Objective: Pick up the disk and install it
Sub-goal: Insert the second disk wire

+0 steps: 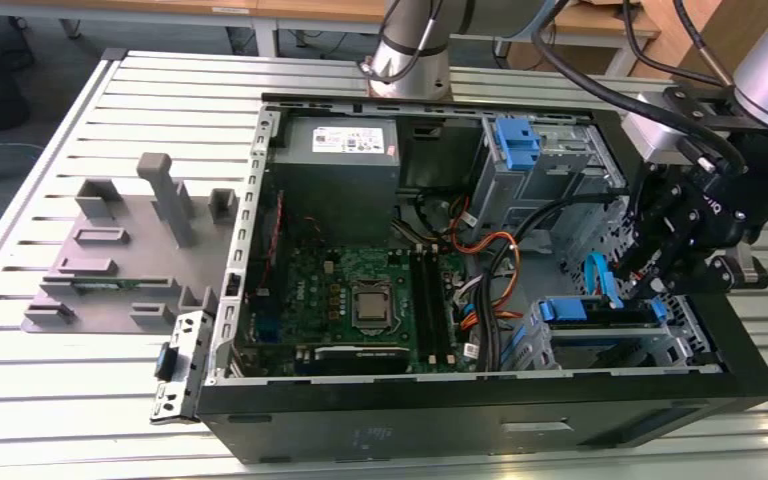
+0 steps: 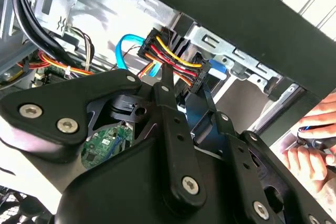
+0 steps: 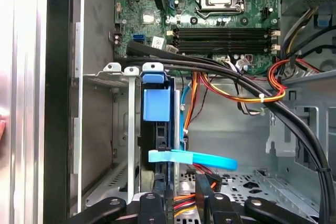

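End effector [image 1: 651, 285] at the power plug of one disk [image 3: 156, 103], edge-up in drive cage [image 3: 113, 129].

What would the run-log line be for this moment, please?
hand: over drive cage | disk: upright in cage, blue bracket showing | cables: at drive end

Slatted metal table [image 1: 117, 100]; wooden desks [image 1: 291, 8]
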`<action>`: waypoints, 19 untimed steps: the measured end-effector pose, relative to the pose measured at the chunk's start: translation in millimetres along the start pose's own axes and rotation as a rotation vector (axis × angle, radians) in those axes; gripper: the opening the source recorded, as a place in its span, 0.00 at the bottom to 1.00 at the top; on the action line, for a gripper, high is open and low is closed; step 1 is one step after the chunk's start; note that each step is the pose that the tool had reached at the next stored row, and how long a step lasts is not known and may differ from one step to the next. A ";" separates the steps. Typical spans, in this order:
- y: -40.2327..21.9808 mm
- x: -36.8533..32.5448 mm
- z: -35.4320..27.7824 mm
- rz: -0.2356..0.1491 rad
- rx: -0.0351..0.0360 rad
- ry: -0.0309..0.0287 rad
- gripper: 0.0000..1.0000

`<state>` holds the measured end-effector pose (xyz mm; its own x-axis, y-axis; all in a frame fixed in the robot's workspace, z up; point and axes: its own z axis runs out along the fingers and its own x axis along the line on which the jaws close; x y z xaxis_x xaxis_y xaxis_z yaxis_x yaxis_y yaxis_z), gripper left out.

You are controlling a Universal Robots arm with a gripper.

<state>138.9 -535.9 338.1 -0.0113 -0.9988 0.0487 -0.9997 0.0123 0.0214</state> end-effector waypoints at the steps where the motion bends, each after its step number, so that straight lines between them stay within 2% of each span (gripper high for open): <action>1: 0.0 0.0 0.0 0.000 0.0000 0.0011 0.37; 13: 0.3 0.3 -0.1 0.000 0.0000 0.0022 0.37; 19: 5.0 3.0 0.2 0.000 0.0031 0.0020 0.37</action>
<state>133.9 -538.9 338.2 -0.0114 -0.9987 0.0507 -0.9998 0.0123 0.0182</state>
